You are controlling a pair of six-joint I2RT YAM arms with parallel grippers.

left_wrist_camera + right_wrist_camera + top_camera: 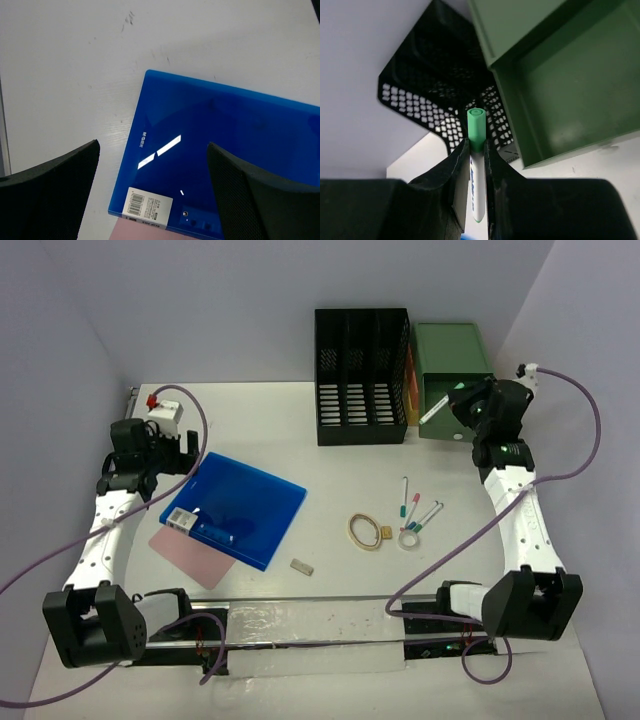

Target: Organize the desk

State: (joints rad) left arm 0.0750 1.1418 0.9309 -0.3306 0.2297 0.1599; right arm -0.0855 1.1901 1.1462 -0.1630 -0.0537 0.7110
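The white desk (250, 430) holds a blue folder (235, 508) lying on a pink sheet (188, 552) at the left. My left gripper (176, 456) hovers open and empty over the folder's left corner. In the left wrist view the gripper (152, 150) has its jaws wide apart above the folder (225, 145) and its barcode label (147, 205). My right gripper (462, 405) is shut on a white marker with a green cap (476, 131), held beside the green drawer unit's open drawer (570, 85).
A black slotted file rack (362, 375) stands at the back, with the green drawer unit (450, 365) to its right. Three markers (412, 506), a tape ring (408, 537), rubber bands (364, 531) and an eraser (301, 566) lie mid-desk.
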